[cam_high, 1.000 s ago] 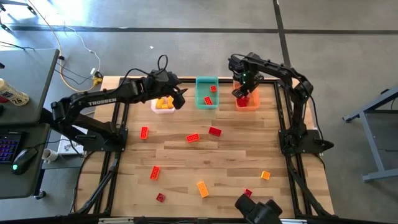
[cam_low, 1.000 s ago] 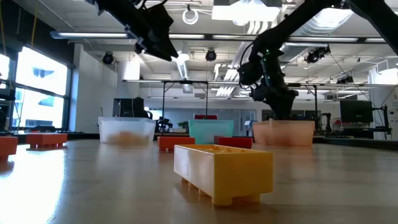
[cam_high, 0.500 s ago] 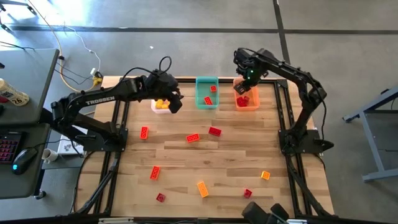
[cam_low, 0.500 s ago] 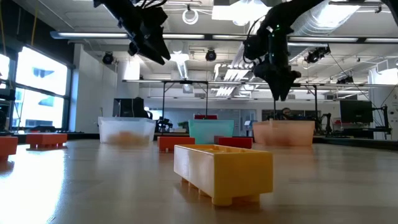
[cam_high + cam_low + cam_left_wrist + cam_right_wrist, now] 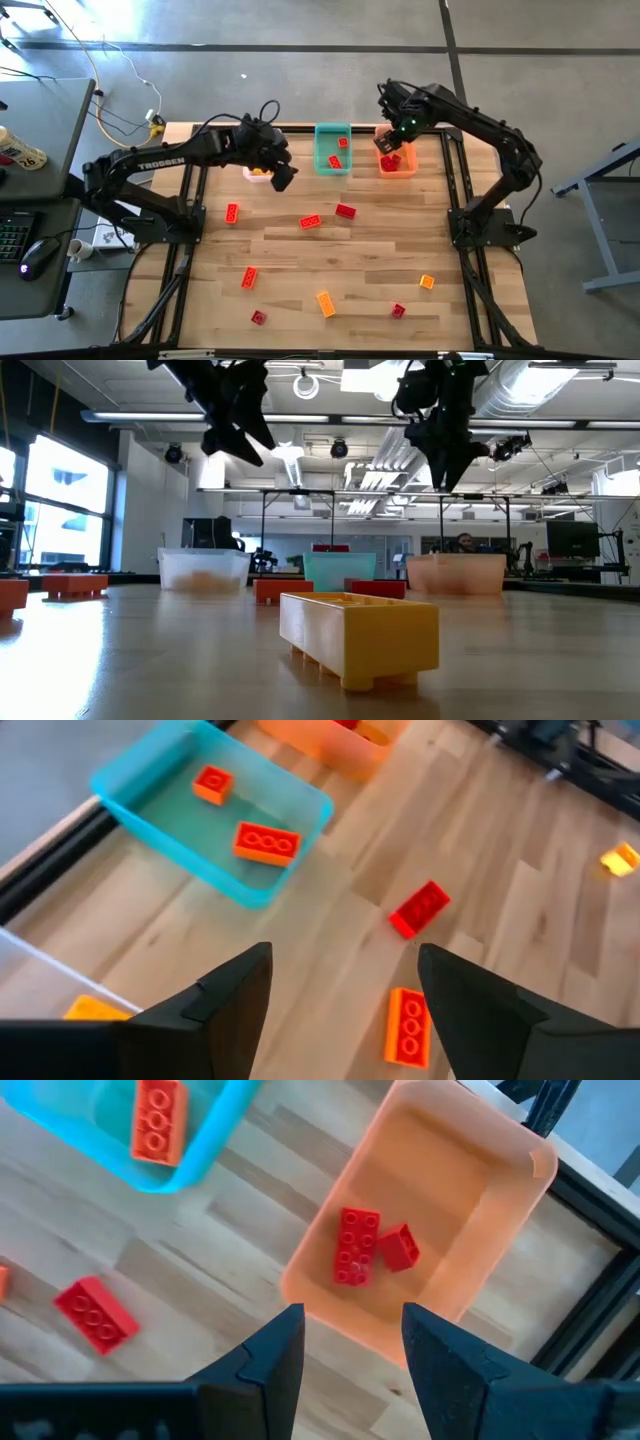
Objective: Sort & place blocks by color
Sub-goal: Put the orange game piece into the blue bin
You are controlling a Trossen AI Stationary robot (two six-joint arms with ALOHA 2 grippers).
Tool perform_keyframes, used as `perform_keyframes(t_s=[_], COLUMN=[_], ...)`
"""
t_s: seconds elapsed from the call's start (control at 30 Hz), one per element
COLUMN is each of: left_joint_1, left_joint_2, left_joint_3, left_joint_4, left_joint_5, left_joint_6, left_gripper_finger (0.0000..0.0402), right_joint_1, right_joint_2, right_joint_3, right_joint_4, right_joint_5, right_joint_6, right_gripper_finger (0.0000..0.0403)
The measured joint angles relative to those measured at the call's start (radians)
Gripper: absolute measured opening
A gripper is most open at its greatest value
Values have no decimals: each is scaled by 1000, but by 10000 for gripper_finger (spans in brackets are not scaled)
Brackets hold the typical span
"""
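Above the translucent orange rectangular bin [image 5: 440, 1250], the right gripper [image 5: 350, 1345] hung open, empty; two red studded bricks [image 5: 358, 1246] lay inside, the longer apparently pointing along the bin's length.

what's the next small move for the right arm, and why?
Probably swing the right tool off the orange bin toward the loose red block on the table. Its fingers are open and empty, two red blocks already lie in that bin, and that block is the nearest unsorted red one.
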Motion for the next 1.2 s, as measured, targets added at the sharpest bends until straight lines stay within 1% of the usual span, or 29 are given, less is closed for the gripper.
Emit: perform_keyframes(t_s=[0.23,0.4,0.7,1.0,1.2], left_joint_1=[-88,-146,-236,-291,-315], left_joint_2=[3,35,167,288,356], left_joint_3=[0,0,0,0,0], left_joint_4=[-2,-8,-10,15,48], left_joint_5=[-51,-50,-51,-54,-54], left_joint_6=[-2,-26,-26,-26,-26], left_gripper_finger=[241,241,241,241,241], right_joint_1=[75,147,260,330,361], right_joint_2=[-15,-15,-15,-14,-14], right_joint_3=[0,0,0,0,0], right_joint_4=[-1,-1,-1,-1,-1], right_joint_5=[5,5,5,45,55], right_joint_6=[82,133,218,281,282], right_gripper_finger=[156,156,156,156,156])
